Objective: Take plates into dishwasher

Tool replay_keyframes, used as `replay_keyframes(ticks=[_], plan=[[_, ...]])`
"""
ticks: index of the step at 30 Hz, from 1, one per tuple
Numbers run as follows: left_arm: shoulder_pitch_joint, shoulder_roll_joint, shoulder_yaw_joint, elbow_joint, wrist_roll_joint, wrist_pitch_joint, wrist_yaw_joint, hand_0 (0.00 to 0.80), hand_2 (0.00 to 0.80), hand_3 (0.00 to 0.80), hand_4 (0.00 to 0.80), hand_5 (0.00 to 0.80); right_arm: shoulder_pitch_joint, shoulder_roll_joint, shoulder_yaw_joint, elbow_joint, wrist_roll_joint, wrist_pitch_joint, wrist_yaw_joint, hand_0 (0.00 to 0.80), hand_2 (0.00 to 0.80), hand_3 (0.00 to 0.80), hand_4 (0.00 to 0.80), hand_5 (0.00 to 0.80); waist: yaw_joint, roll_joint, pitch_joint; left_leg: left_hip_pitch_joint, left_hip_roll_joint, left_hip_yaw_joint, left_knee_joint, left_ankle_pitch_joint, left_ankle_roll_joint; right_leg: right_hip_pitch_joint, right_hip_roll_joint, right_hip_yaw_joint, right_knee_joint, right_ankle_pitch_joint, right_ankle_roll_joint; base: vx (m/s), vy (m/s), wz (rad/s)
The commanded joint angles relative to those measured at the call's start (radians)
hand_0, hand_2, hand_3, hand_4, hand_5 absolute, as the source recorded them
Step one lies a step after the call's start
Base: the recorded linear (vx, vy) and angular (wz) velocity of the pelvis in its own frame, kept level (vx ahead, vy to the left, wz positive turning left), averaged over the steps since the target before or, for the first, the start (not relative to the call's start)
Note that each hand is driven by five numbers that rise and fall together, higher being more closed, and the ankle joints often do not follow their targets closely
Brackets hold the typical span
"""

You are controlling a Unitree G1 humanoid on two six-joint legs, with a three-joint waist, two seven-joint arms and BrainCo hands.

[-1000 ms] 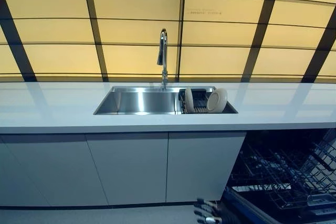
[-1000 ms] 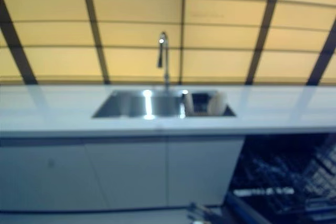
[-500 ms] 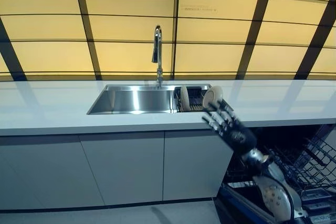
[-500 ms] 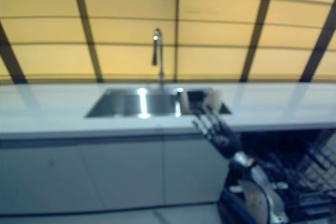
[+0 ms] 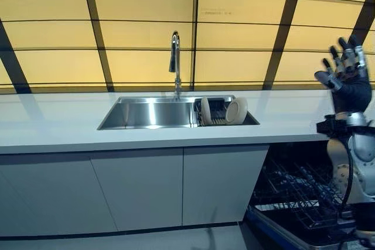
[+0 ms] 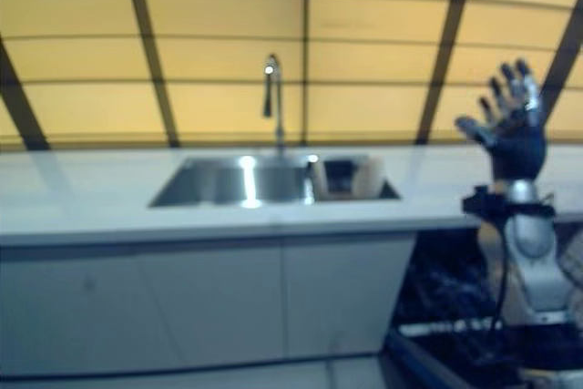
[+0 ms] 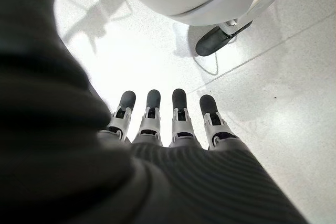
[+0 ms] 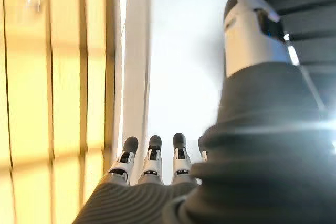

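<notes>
**A:** What do the head cameras show you?

**B:** In the left eye view, a white worktop (image 5: 58, 124) runs across, with a steel sink (image 5: 149, 112) under a tall tap (image 5: 174, 62). At the sink's right end two pale plates (image 5: 236, 111) stand on edge in a small dark rack (image 5: 218, 114), probably slotted upright to drain and to be gripped by the rim. Below right, the dishwasher (image 5: 299, 200) is open, its wire rack pulled out and showing no plates, so your loading looks not yet begun. Your right hand (image 5: 345, 74) is raised at the far right, fingers spread and holding nothing, well apart from the plates.

**A:** And the right eye view?

**B:** The same scene. Half a second ago that hand was low in front of the cabinet (image 6: 346, 298), just below the plates; now it has swung up and out to the right.

**A:** The left wrist view?

**B:** Your left hand (image 7: 173, 124) points down at the pale floor (image 7: 283, 77), fingers straight, side by side, empty.

**A:** The right wrist view?

**B:** Straight fingers (image 8: 152, 161), nothing held, over the worktop's edge.
</notes>
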Motion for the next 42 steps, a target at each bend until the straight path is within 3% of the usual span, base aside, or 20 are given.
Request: replay_keyframes(ticks=[1, 8, 11, 14, 19, 23, 28, 30, 33, 35, 38, 39, 41, 42], plan=[[-0.090, 0.036, -0.037, 0.051, -0.015, 0.002, -0.001, 0.000, 0.000, 0.000, 0.000, 0.000, -0.148, -0.055, 0.025, 0.038, -0.024, 0.042, -0.083, 0.000, 0.000, 0.000, 0.000, 0.000, 0.001, -0.072, 0.024, -0.042, -0.021, 0.007, 0.119, -0.069, 0.038, 0.010, 0.038, 0.017, 0.120, -0.142, -0.031, 0.031, -0.127, 0.04], [-0.096, 0.034, -0.042, 0.027, -0.011, -0.005, 0.005, 0.000, 0.000, 0.000, 0.000, 0.000, -0.290, -0.076, 0.149, 0.116, -0.065, 0.117, -0.158, 0.000, 0.000, 0.000, 0.000, 0.000, 0.026, -0.084, 0.043, -0.132, -0.035, 0.012, 0.372, -0.095, 0.044, 0.028, 0.030, 0.033, 0.140, -0.144, -0.062, 0.029, -0.081, -0.01], [-0.103, 0.038, -0.047, 0.004, -0.015, 0.003, -0.004, 0.000, 0.000, 0.000, 0.000, 0.000, -0.321, -0.057, 0.171, 0.130, -0.065, 0.153, -0.192, 0.000, 0.000, 0.000, 0.000, 0.000, 0.045, -0.072, 0.052, -0.167, -0.052, -0.005, 0.322, -0.069, 0.042, 0.040, 0.033, 0.040, 0.146, -0.150, -0.056, 0.048, 0.032, -0.06], [-0.101, 0.040, -0.059, -0.009, -0.013, 0.018, -0.005, 0.000, 0.000, 0.000, 0.000, 0.000, -0.360, -0.045, 0.201, 0.189, -0.082, 0.168, -0.206, 0.000, 0.000, 0.000, 0.000, 0.000, 0.062, -0.054, 0.058, -0.195, -0.046, 0.001, 0.199, 0.022, 0.010, 0.067, 0.045, 0.044, 0.130, -0.157, -0.049, 0.126, 0.083, -0.07], [-0.093, 0.039, -0.087, 0.002, -0.042, 0.011, 0.009, 0.000, 0.000, 0.000, 0.000, 0.000, -0.444, -0.059, 0.270, 0.328, -0.043, 0.158, -0.156, 0.000, 0.000, 0.000, 0.000, 0.000, 0.097, -0.026, 0.058, -0.256, 0.006, -0.019, 0.003, 0.224, -0.048, 0.152, 0.077, 0.089, 0.108, -0.195, -0.050, 0.265, 0.136, 0.12], [-0.085, 0.033, -0.095, 0.021, -0.064, -0.013, 0.021, 0.000, 0.000, 0.000, 0.000, 0.000, -0.469, -0.070, 0.293, 0.387, -0.031, 0.149, -0.128, 0.000, 0.000, 0.000, 0.000, 0.000, 0.106, -0.019, 0.051, -0.280, 0.025, -0.026, -0.002, 0.226, -0.051, 0.189, 0.070, 0.120, 0.123, -0.234, -0.050, 0.309, 0.201, 0.53], [-0.105, 0.043, -0.083, 0.035, -0.078, -0.018, 0.021, 0.000, 0.000, 0.000, 0.000, 0.000, -0.416, -0.074, 0.256, 0.392, -0.042, 0.151, -0.138, 0.000, 0.000, 0.000, 0.000, 0.000, 0.115, -0.052, 0.034, -0.304, -0.018, 0.005, 0.111, 0.094, 0.007, 0.210, -0.017, 0.104, 0.154, -0.249, 0.002, 0.328, 0.271, 0.03], [-0.128, 0.056, -0.074, 0.018, -0.061, -0.010, 0.011, 0.000, 0.000, 0.000, 0.000, 0.000, -0.362, -0.074, 0.211, 0.357, -0.049, 0.167, -0.169, 0.000, 0.000, 0.000, 0.000, 0.000, 0.124, -0.078, 0.023, -0.340, -0.054, 0.023, 0.184, 0.050, 0.042, 0.210, -0.070, 0.077, 0.182, -0.208, 0.043, 0.286, 0.287, -0.51], [-0.141, 0.067, -0.091, 0.013, -0.062, 0.001, 0.005, 0.000, 0.000, 0.000, 0.000, 0.000, -0.323, -0.072, 0.163, 0.387, -0.054, 0.160, -0.150, 0.000, 0.000, 0.000, 0.000, 0.000, 0.127, -0.103, 0.013, -0.341, -0.102, 0.026, 0.205, 0.019, 0.091, 0.154, -0.149, 0.067, 0.345, -0.047, 0.085, 0.287, 0.341, -0.51], [-0.140, 0.080, -0.094, 0.027, -0.065, -0.003, 0.004, 0.000, 0.000, 0.000, 0.000, 0.000, -0.306, -0.079, 0.142, 0.412, -0.042, 0.160, -0.135, 0.000, 0.000, 0.000, 0.000, 0.000, 0.119, -0.079, 0.001, -0.294, -0.120, 0.022, 0.176, 0.005, 0.126, 0.046, -0.184, 0.079, 0.606, 0.133, 0.098, 0.363, 0.451, -0.16], [-0.132, 0.085, -0.098, 0.035, -0.065, 0.007, 0.027, 0.000, 0.000, 0.000, 0.000, 0.000, -0.306, -0.083, 0.130, 0.432, -0.045, 0.157, -0.117, 0.000, 0.000, 0.000, 0.000, 0.000, 0.112, -0.053, 0.011, -0.229, -0.130, 0.028, 0.145, -0.014, 0.140, -0.082, -0.208, 0.066, 0.777, 0.129, 0.096, 0.271, 0.273, -0.12], [-0.125, 0.094, -0.088, 0.039, -0.068, 0.013, 0.041, 0.000, 0.000, 0.000, 0.000, 0.000, -0.338, -0.087, 0.149, 0.460, -0.048, 0.158, -0.120, 0.000, 0.000, 0.000, 0.000, 0.000, 0.111, -0.044, 0.020, -0.180, -0.138, 0.020, 0.106, -0.011, 0.141, -0.142, -0.201, 0.034, 0.729, 0.077, 0.076, 0.333, 0.189, -0.16], [-0.119, 0.103, -0.074, 0.041, -0.064, 0.013, 0.042, 0.000, 0.000, 0.000, 0.000, 0.000, -0.368, -0.096, 0.169, 0.480, -0.047, 0.160, -0.128, 0.000, 0.000, 0.000, 0.000, 0.000, 0.108, -0.041, 0.025, -0.152, -0.136, 0.011, 0.080, -0.008, 0.135, -0.149, -0.173, 0.013, 0.648, 0.035, 0.062, 0.310, 0.012, -0.26], [-0.116, 0.110, -0.057, 0.040, -0.053, 0.018, 0.039, 0.000, 0.000, 0.000, 0.000, 0.000, -0.393, -0.103, 0.183, 0.491, -0.044, 0.165, -0.135, 0.000, 0.000, 0.000, 0.000, 0.000, 0.102, -0.042, 0.029, -0.125, -0.133, 0.010, 0.062, -0.011, 0.126, -0.162, -0.149, -0.012, 0.537, 0.011, 0.058, 0.318, -0.076, -0.15]])
